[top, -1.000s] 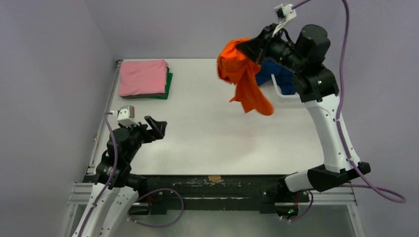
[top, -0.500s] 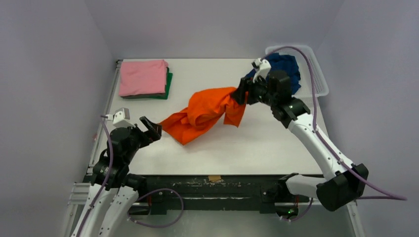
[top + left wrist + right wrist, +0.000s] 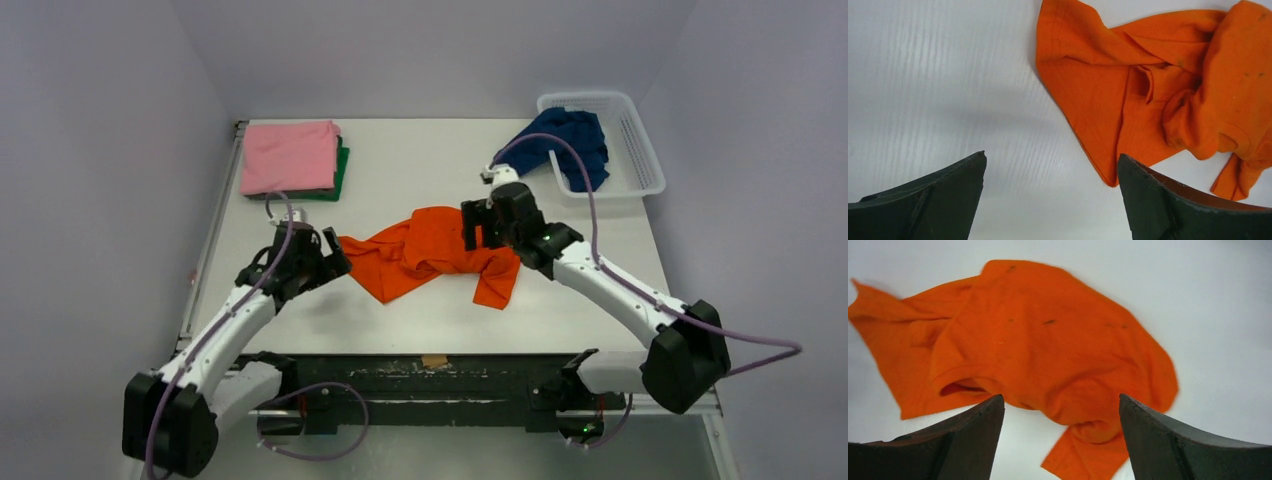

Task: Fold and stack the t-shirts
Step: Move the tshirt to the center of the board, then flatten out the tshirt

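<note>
Orange tee lies crumpled mid-worktop, between your two arms, with nothing gripping it. The left end effector is wide open and empty, just beside the tee's left corner. The right end effector hangs over the tee's right half with its jaws well apart and no cloth between them.

Risks as I see them:
- The cloth is bunched and doubled over itself, so a pinch in the middle probably takes several layers. Lift that and you get a twisted shirt, not a flat one.
- One flap trails toward the near edge. Tug the wrong end and it could drag or tuck under.
- Navy tee spills over the rim of the white basket onto the worktop. The right arm's cable runs just beside it and could snag it.
- The folded pink tee sits on the dark green tee at the far-left corner. A wide left-arm swing could knock that stack askew.

No readable brand, label or writing. The dark specks on the orange tee aren't lettering.
</note>
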Robot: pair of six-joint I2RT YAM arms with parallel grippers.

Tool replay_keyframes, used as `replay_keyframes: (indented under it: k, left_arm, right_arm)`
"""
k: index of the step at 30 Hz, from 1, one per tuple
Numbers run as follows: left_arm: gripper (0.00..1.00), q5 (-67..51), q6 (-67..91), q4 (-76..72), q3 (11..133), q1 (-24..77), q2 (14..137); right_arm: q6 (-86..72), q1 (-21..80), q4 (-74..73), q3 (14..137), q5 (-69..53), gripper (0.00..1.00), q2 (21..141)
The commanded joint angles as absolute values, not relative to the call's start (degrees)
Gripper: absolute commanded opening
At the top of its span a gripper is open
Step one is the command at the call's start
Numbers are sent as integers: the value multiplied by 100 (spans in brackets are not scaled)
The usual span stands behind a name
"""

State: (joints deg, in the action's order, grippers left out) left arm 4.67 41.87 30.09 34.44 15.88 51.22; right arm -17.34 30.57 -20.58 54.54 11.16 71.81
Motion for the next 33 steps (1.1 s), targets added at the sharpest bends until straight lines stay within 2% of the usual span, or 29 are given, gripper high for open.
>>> replay_keyframes:
  k: [1, 4, 9, 14, 18, 20, 21, 23, 24, 25, 27, 30, 33]
  left_arm:
    - [100, 277, 4128, 2088, 4004, 1570, 6487]
    - [100, 169, 4105, 1953, 4522, 1540, 7485]
    - [99, 217, 4142, 1725, 5076, 1521, 8577]
    - [91, 232, 4155, 1864, 5546, 1521, 9401]
    - [82, 186, 4166, 1979, 5836, 1528, 9878]
    - [74, 126, 4136, 2016, 5975, 1529, 10085]
    - [66, 63, 4127, 2027, 6044, 1529, 10183]
    - [34, 27, 4079, 2036, 6133, 1529, 10321]
    - [14, 26, 4038, 2045, 6167, 1529, 10381]
    - [0, 22, 4012, 2059, 6185, 1529, 10390]
    - [0, 198, 3952, 2048, 6153, 1529, 10321]
    - [0, 296, 3931, 1865, 5942, 1529, 10061]
    - [0, 411, 3987, 1808, 5786, 1529, 9798]
  right_arm:
    - [-1203, 4120, -1219, 5700, 599, 81, 8088]
    - [-1243, 4502, -1193, 6353, 738, 79, 8951]
    - [-1611, 4509, -1497, 7860, 1589, 80, 10401]
    - [-1823, 4496, -2037, 9279, 2155, 79, 11707]
    - [-2078, 4410, -2196, 9781, 2429, 79, 12231]
    - [-2098, 4329, -2212, 9869, 2433, 79, 12399]
    - [-2121, 4292, -2258, 9895, 2452, 78, 12471]
    - [-2182, 4207, -2317, 9857, 2488, 77, 12559]
    - [-2233, 4166, -2346, 9804, 2549, 75, 12561]
    - [-2274, 4135, -2358, 9731, 2609, 74, 12533]
    - [-2321, 4074, -2285, 9528, 2680, 67, 12394]
    - [-2382, 3982, -2125, 9159, 2777, 50, 12045]
    - [-2443, 3878, -1966, 8751, 2864, 44, 11706]
